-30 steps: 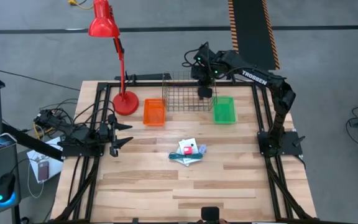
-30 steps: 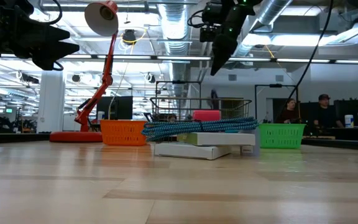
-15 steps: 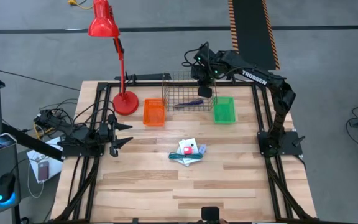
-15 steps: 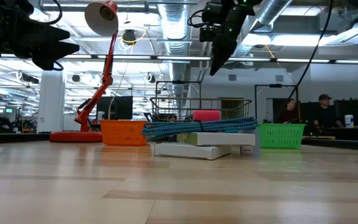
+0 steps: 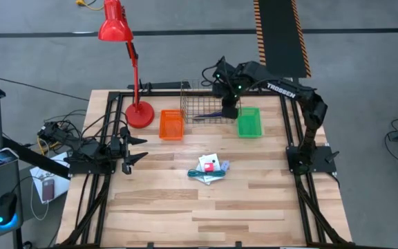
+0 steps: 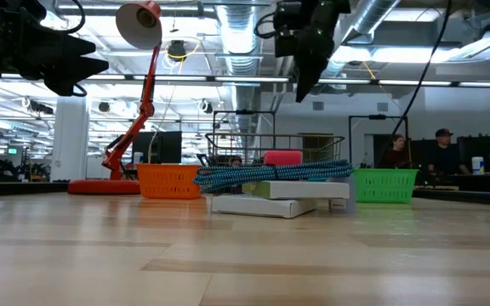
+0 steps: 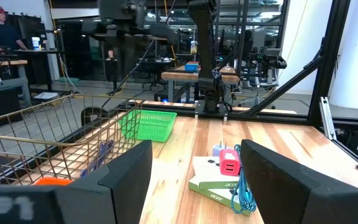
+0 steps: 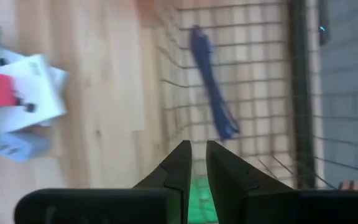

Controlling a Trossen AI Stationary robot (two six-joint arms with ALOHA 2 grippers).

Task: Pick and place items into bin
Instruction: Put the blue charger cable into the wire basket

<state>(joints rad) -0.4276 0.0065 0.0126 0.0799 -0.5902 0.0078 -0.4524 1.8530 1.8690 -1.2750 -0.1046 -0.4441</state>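
Reaching over the wire basket [image 5: 206, 104] at upper centre, the right gripper [image 5: 230, 111] hangs nearly closed, empty. A bundled cord lies inside. The left gripper [image 5: 131, 148] waits spread wide at middle left.

A dark blue bundled cord lies flat in the wire bin [image 5: 200, 90]; remaining items [image 5: 210, 169] sit piled mid-table.

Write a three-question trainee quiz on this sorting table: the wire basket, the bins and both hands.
1. True or false: the dark blue bundled cord lies inside the wire basket.
2. Which bin sits beside the red lamp's base? A) orange bin B) green bin C) neither
3. Fill in: the right hand is ____ and empty, above the basket's edge nearest the green bin, while the left hand waits open at the table's left side, away from the item pile.

Key: 1 true; 2 A; 3 shut
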